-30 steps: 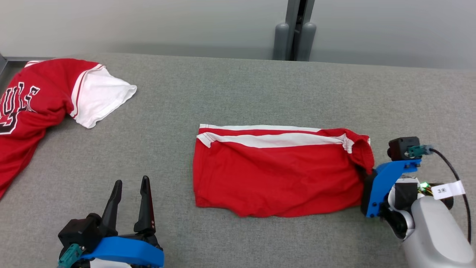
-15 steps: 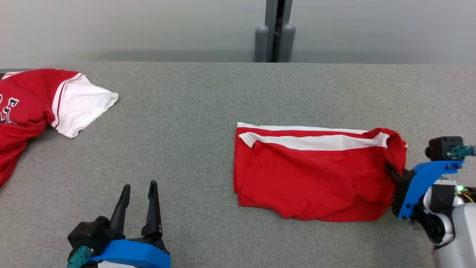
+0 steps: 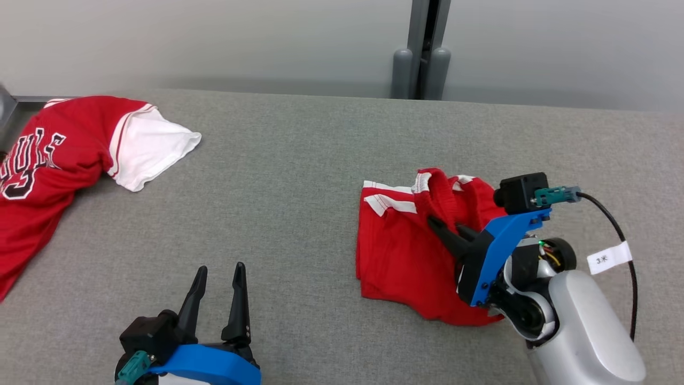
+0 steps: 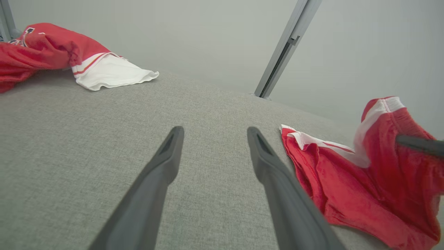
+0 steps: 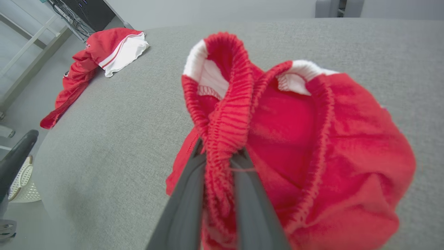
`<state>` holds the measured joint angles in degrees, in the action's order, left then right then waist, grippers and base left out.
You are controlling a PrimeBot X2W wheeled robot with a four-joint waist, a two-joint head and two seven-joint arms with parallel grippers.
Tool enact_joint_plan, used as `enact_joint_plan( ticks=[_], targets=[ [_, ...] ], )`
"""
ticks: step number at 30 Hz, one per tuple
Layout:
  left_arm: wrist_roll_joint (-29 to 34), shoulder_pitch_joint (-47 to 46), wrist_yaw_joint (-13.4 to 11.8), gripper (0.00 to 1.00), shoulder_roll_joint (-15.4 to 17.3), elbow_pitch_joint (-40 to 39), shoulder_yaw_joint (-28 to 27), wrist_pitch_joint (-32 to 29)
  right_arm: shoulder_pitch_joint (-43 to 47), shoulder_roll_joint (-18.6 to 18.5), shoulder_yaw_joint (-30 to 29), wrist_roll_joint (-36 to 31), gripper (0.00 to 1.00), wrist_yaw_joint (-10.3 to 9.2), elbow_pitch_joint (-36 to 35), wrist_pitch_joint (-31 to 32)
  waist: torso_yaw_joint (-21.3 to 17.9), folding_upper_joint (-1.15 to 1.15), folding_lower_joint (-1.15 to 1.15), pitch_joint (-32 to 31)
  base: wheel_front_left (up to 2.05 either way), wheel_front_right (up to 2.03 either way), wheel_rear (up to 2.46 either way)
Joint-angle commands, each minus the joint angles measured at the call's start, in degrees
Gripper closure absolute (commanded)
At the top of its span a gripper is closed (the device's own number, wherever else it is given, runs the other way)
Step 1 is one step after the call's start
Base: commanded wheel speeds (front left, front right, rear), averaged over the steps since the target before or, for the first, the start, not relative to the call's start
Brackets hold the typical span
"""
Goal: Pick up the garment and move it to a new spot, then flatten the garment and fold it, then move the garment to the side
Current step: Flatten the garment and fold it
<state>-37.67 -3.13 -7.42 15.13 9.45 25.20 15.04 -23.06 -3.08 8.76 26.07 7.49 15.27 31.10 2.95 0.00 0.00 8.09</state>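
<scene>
Nearest you, your left fingers (image 3: 236,305) stand spread apart over the bare grey bench (image 3: 294,160), holding nothing. To their right, your right fingers (image 5: 185,211) are pinched on the ribbed waistband of the red shorts (image 3: 398,251). They hold that end raised in a bunched fold, while the rest lies on the bench, right of centre. Further back at the left edge, a red jersey (image 3: 59,155) with a white sleeve lies crumpled, well apart. Behind the bench, a grey post (image 3: 422,53) stands against the wall.
</scene>
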Motion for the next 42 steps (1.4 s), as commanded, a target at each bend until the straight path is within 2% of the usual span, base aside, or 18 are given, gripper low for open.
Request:
enact_joint_plan(
  ticks=[1, 6, 7, 8, 9, 16, 23, 28, 32, 35, 38, 42],
  targets=[
    [0.26, -0.8, 0.36, 0.0, -0.24, 0.1, 0.35, 0.0, -1.21, 0.16, 1.61, 2.17, 1.0, 0.02, 2.07, -1.29, 0.83, 0.0, 0.0, -0.19, 0.0, 0.0, 0.0],
    [0.1, -0.74, 0.86, 0.0, -0.69, 0.77, 0.62, 0.02, -4.22, 0.15, 5.22, 5.89, 0.98, 0.01, 10.09, -5.59, 2.69, 0.0, 0.0, -0.61, 0.0, 0.0, 0.0],
    [0.08, -0.69, 0.92, 0.0, -0.81, 0.92, 0.69, 0.03, -4.86, 0.15, 5.69, 6.38, 0.84, 0.01, 11.96, -6.49, 2.96, 0.0, 0.0, -0.66, 0.0, 0.0, 0.0],
    [0.08, -0.63, 0.87, 0.0, -0.88, 1.07, 0.7, 0.04, -5.5, 0.15, 6.21, 6.76, 0.56, 0.02, 13.6, -7.44, 3.17, 0.0, 0.0, -0.72, 0.0, 0.0, 0.0],
    [0.08, -0.57, 0.94, 0.0, -1.0, 1.19, 0.74, 0.05, -6.21, 0.15, 6.82, 7.15, 0.0, 0.02, 15.21, -8.43, 3.36, 0.0, 0.0, -0.78, 0.0, 0.0, 0.0],
    [0.3, -0.87, 1.23, 0.0, -1.37, 1.82, 0.63, 0.11, -9.79, 0.15, 13.5, 12.19, 0.0, 0.01, 20.27, -14.59, 3.39, 0.0, 0.0, -1.0, 0.0, 0.0, 0.0],
    [1.07, -2.21, 1.39, 0.0, -1.28, 1.21, 0.32, 0.15, -11.43, 0.1, 14.03, 6.01, 0.0, 0.01, 21.27, -22.62, 1.42, 0.0, 0.0, -1.48, 0.0, 0.0, 0.0],
    [1.78, -3.36, 1.17, 0.0, -1.46, 1.0, 0.35, 0.17, -8.61, 0.09, 9.18, -4.14, 0.0, 0.01, 20.03, -29.03, -0.25, 0.0, 0.0, -2.36, 0.0, 0.0, 0.0],
    [2.15, -4.03, 0.93, 0.0, -1.77, 1.4, 0.16, 0.18, -4.3, 0.01, 2.48, -13.04, 0.0, 0.01, 17.12, -33.71, -1.38, 0.0, 0.0, -3.23, 0.0, 0.0, 0.0],
    [3.09, -3.89, 0.66, 0.0, -1.73, 1.8, 0.0, 0.2, 0.92, 0.11, -2.85, -17.31, 0.0, 0.01, 13.87, -36.13, -1.7, 0.0, 0.0, -3.71, 0.0, 0.0, 0.0],
    [4.02, -2.29, 0.44, 0.0, -1.94, 1.85, -0.82, 0.2, 6.39, 0.16, -6.51, -18.37, 0.0, 0.01, 10.12, -38.27, -1.84, 0.0, 0.0, -4.18, 0.0, 0.0, 0.0],
    [4.93, -0.37, 0.17, 0.0, -1.91, 1.45, -2.09, 0.17, 11.61, 0.15, -8.63, -17.48, 0.0, 0.01, 7.07, -39.97, -1.86, 0.0, 0.0, -4.55, 0.0, 0.0, 0.0]
  ],
)
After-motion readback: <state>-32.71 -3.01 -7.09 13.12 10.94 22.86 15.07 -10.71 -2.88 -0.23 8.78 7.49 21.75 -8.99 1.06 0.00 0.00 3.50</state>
